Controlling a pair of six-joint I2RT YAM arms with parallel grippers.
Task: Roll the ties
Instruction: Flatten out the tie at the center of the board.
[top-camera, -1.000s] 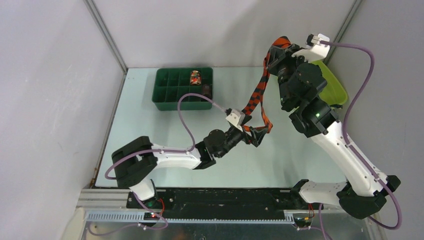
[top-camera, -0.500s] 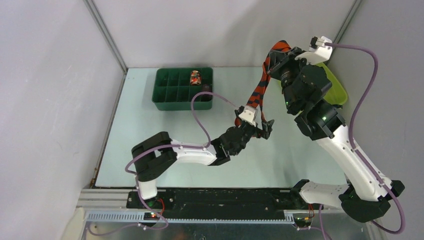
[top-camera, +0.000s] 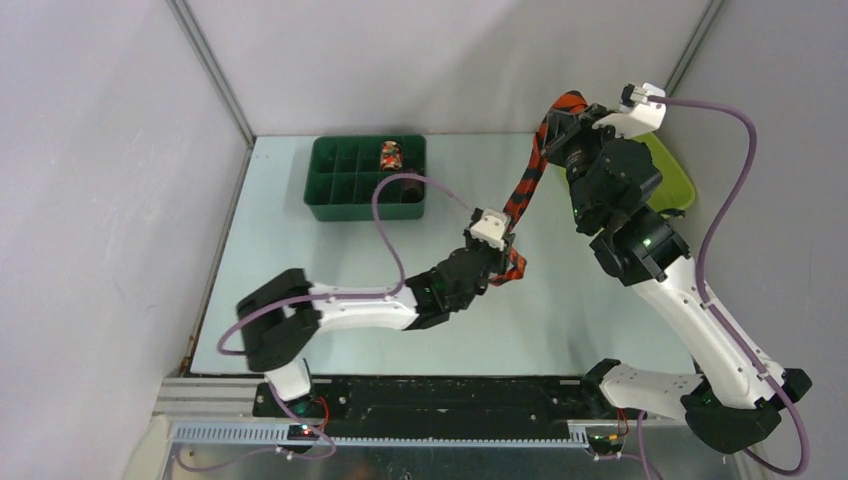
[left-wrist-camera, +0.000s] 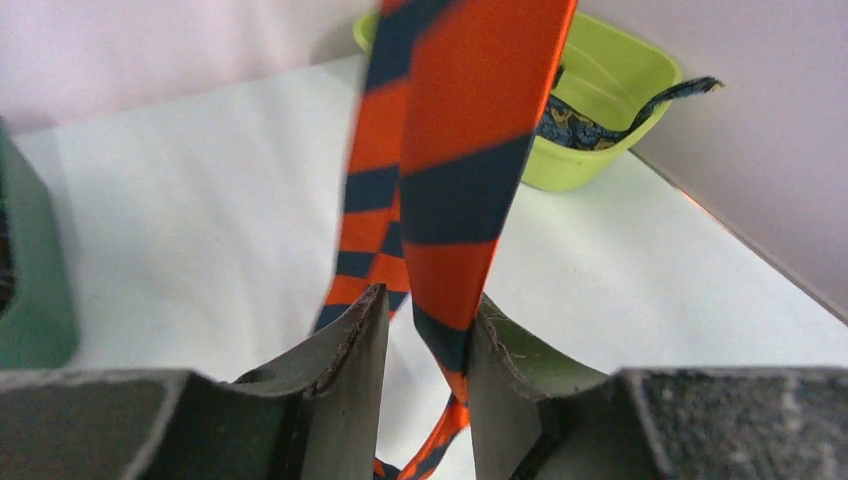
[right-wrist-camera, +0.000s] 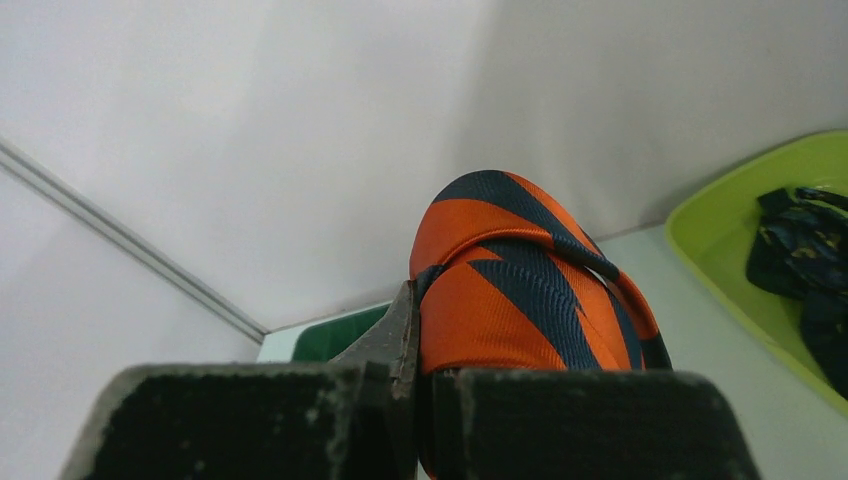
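A red-orange tie (top-camera: 525, 185) with dark diagonal stripes hangs as a long strip from my right gripper (top-camera: 560, 120), held high at the back right. That gripper (right-wrist-camera: 420, 330) is shut on the tie, whose fold (right-wrist-camera: 500, 290) bulges above the jaws. Lower down, my left gripper (top-camera: 510, 262) stands around the hanging strip. In the left wrist view the tie (left-wrist-camera: 470, 150) passes between the fingers of that gripper (left-wrist-camera: 428, 300). It lies against the right finger (left-wrist-camera: 500, 350), and a gap shows to the left finger. The tie's tail (top-camera: 514, 270) dangles below the fingers.
A lime-green bin (top-camera: 672, 175) sits at the back right behind the right arm, with a dark navy patterned tie (left-wrist-camera: 575, 125) in it. A dark green compartment tray (top-camera: 340, 180) stands at the back left, holding a small rolled tie (top-camera: 390, 156).
My left gripper has narrowed its jaws around the hanging strip. The loose loop of tie now hangs straighter. The right arm shifted slightly toward the front.
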